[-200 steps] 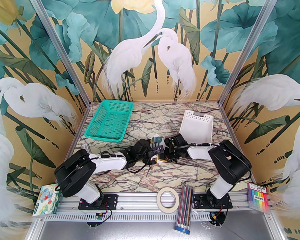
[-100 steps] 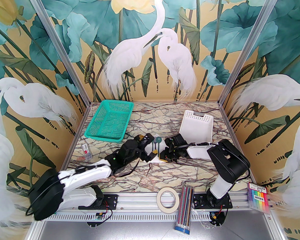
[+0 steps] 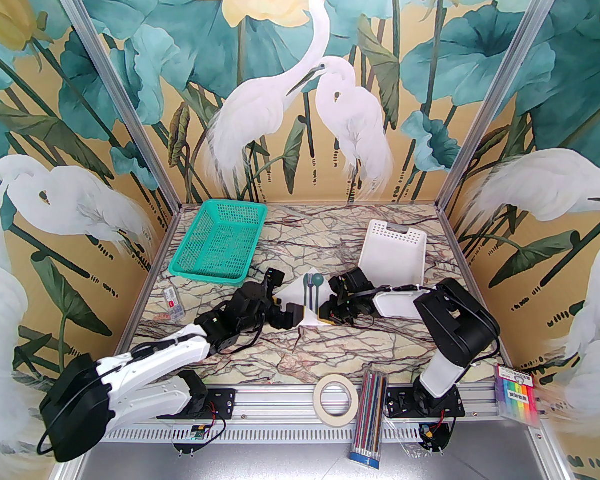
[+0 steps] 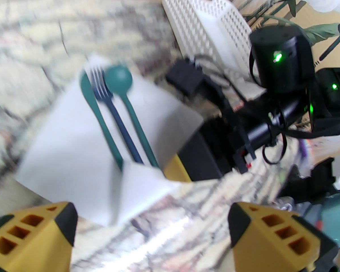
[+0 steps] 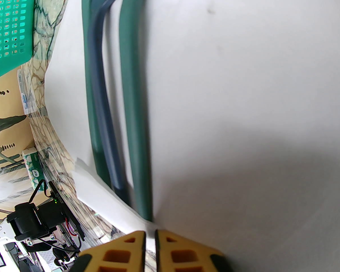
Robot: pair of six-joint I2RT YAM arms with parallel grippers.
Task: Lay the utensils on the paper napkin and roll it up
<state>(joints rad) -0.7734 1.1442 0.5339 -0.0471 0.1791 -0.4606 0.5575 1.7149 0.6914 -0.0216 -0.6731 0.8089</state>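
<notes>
The right gripper (image 5: 149, 238) is pinched shut on the paper napkin's (image 5: 229, 95) folded corner, apparently pinning it over the utensils' (image 4: 123, 129) handles, while the left gripper (image 4: 151, 225) hovers wide open and empty.

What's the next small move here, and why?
Probably lower the open left tool onto the left edge of the napkin to start rolling: the utensils lie together on it, a corner is folded over their handles, and the right tool pinches that fold.
</notes>
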